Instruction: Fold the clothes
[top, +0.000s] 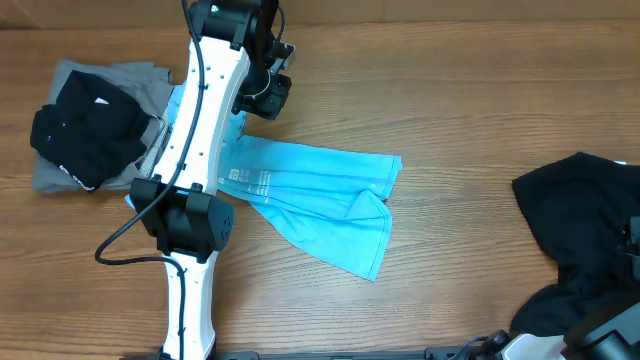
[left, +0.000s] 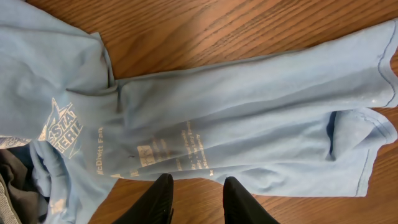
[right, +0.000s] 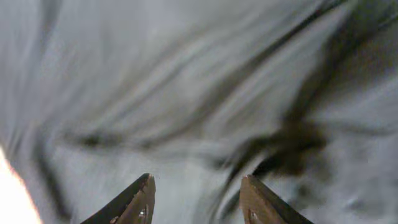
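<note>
The clothes lie in three places. A sky-blue T-shirt (top: 310, 195) with white print is spread, partly folded, mid-table. It fills the left wrist view (left: 249, 112). My left gripper (top: 268, 95) hovers near the shirt's print. It is open (left: 198, 186), with only bare wood between its black fingers (left: 163, 190). A black shirt (top: 585, 215) is heaped at the right. My right gripper (right: 198, 190) is open just above blurred dark cloth (right: 205, 93), with nothing between its fingertips (right: 143, 193).
At the far left a black shirt (top: 85, 130) lies bunched on a grey one (top: 130, 78). The white left arm (top: 195, 150) crosses the blue shirt's left end. Part of the right arm (top: 600, 335) shows at the lower right corner.
</note>
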